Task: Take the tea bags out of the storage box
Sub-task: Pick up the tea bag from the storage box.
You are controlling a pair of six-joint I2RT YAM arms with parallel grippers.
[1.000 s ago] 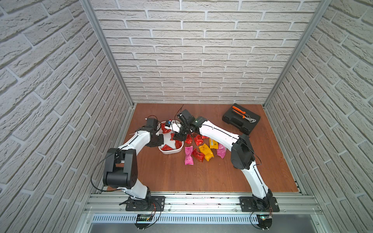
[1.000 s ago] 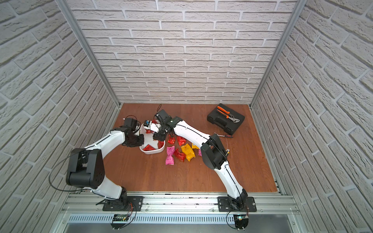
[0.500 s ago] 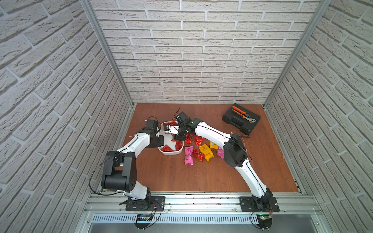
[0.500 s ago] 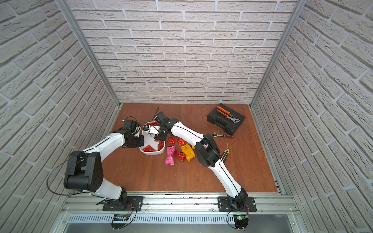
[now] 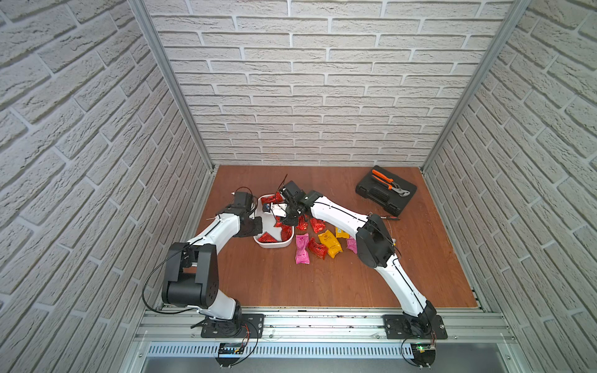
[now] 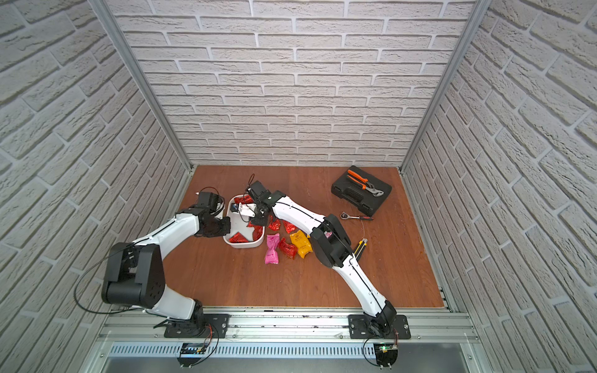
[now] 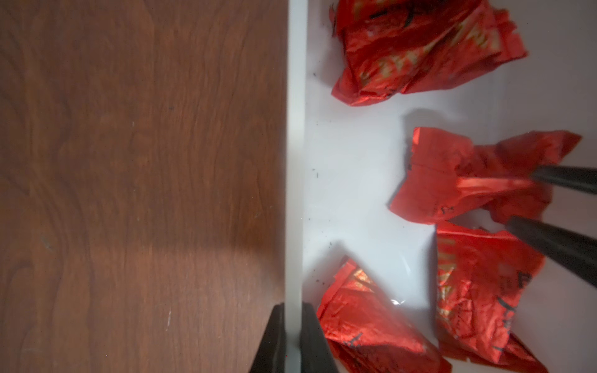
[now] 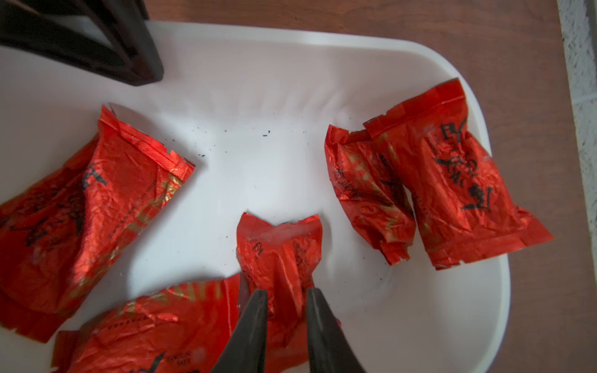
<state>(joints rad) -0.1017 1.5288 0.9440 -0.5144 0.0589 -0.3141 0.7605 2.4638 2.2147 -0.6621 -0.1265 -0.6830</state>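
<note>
The right gripper point(image 8: 286, 300), jaws closing on one end of a red crinkly foil tea bag point(image 8: 280, 252) whose long axis ran straight out from them, was down inside the shallow white plastic storage box point(image 8: 258, 97), where seemingly four more red sachets point(image 8: 452, 181) lay, while the left gripper point(image 7: 293, 311) clamped its wall.

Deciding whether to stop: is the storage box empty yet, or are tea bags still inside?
Not empty. The right wrist view shows five red tea bags in the storage box, one between the right gripper's closing jaws.
</note>
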